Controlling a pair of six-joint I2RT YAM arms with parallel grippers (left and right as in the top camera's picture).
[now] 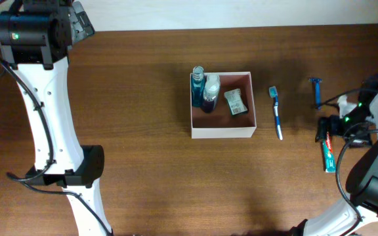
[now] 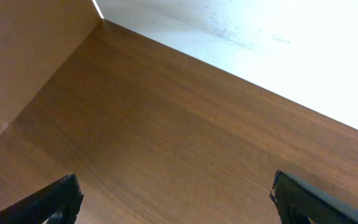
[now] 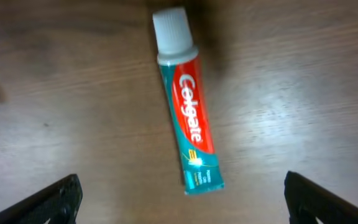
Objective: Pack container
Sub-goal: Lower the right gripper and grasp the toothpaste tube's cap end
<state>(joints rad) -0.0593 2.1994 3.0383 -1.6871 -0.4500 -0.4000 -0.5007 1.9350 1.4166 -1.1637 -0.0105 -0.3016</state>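
White thin-walled container point(image 1: 222, 132) sits mid-table, bottles point(image 1: 205, 88) and a packet point(image 1: 236, 101) inside. It looks light and the walls probably flex; pinch a wall rim. Right gripper point(image 3: 182, 193) is spread wide above the Colgate toothpaste tube point(image 3: 187, 118), well right of the container. Left gripper point(image 2: 176, 199) is spread too, holding nothing, at the far left.

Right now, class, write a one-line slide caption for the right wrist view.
Open right end effector hovers above a Colgate toothpaste tube lying on the wooden table.
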